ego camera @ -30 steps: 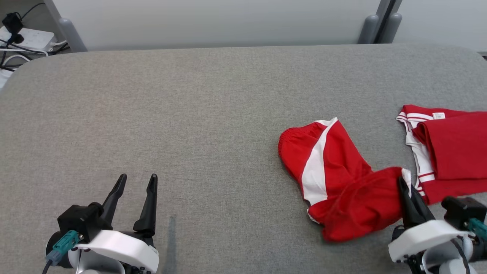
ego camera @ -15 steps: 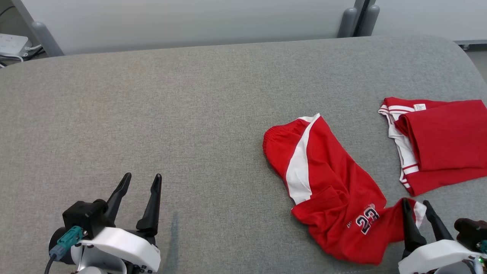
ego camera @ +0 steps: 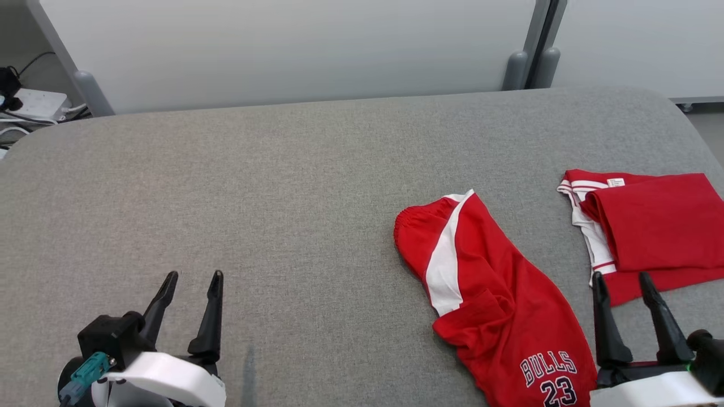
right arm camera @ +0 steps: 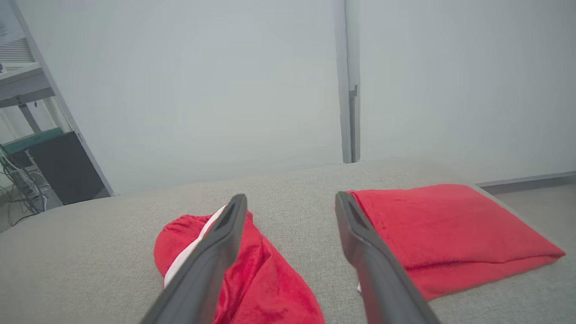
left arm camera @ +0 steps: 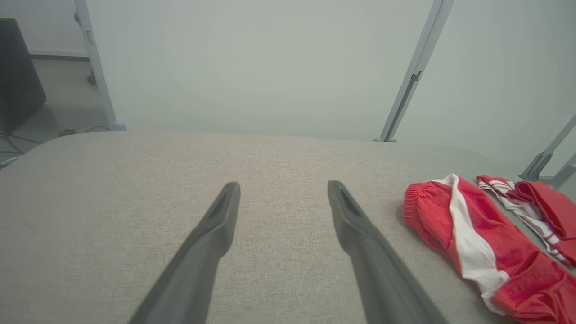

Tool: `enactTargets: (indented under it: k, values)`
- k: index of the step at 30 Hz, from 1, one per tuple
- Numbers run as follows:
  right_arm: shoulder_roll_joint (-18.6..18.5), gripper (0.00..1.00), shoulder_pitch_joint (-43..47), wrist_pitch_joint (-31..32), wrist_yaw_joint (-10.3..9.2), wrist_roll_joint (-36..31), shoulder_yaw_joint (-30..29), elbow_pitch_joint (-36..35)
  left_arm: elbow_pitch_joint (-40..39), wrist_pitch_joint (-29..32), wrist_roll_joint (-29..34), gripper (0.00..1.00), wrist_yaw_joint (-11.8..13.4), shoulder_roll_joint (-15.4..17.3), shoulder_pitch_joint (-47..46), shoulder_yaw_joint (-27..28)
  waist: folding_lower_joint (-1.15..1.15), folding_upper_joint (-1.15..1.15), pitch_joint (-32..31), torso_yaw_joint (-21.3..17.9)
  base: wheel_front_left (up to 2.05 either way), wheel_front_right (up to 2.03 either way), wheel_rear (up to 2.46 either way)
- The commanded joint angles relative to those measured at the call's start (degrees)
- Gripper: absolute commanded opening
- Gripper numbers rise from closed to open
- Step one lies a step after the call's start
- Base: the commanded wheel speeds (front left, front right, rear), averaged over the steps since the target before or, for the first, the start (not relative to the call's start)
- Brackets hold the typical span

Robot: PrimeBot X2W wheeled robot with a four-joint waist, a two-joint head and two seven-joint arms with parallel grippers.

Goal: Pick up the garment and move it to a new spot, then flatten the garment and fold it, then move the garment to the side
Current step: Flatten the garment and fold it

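The red shorts [ego camera: 498,305] are lying rumpled at four o'clock on the grey table [ego camera: 283,198], seemingly placed for flattening, so the right gripper [ego camera: 621,278] is hovering beside them at five o'clock, spread wide and empty, the left gripper [ego camera: 192,275] idling likewise at seven.

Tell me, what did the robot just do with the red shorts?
The right gripper opened and let go of the shorts, which fell flat and unrolled toward the robot, so the BULLS 23 print now shows. The left gripper stayed open and idle, and the folded red top stayed put.
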Motion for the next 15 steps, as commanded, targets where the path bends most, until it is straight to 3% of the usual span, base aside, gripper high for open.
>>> enactTargets:
  k: [1, 15]
  values:
    - [-0.7, 1.00, -0.1, 0.3, -0.15, -0.5, 2.1, -2.3, -1.6, -0.6, -0.3, 1.00, 0.7, 1.8, -1.1, 2.7, 0.00, 0.00, -0.8, 0.5, 0.00, 0.00, 0.00]
    - [-0.8, 1.00, 3.5, 4.0, -0.15, -1.9, 6.3, -4.8, -3.1, -1.1, -1.3, 1.00, 2.5, 2.1, 3.2, 3.3, 0.00, 0.00, -3.5, 3.1, 0.00, 0.00, 0.00]
